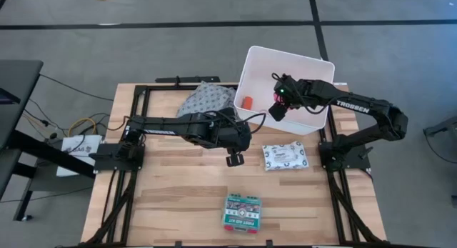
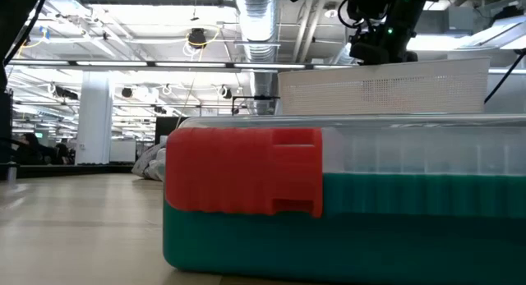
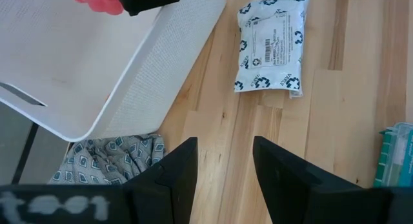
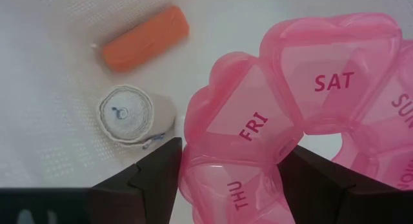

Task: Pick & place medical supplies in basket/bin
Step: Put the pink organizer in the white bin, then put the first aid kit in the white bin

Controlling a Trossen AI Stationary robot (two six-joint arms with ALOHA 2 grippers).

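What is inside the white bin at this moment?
On the bin's floor lie an orange tube and a white roll. The right hand holds the pink pill disc over it, covering the floor beneath.

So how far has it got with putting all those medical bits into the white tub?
Done: the orange tube and white roll already lie in the white tub. In hand: the right claw holds the pink pill disc above the tub. Left: the patterned soft pack and green first-aid box on the table; the left claw hangs open, empty.
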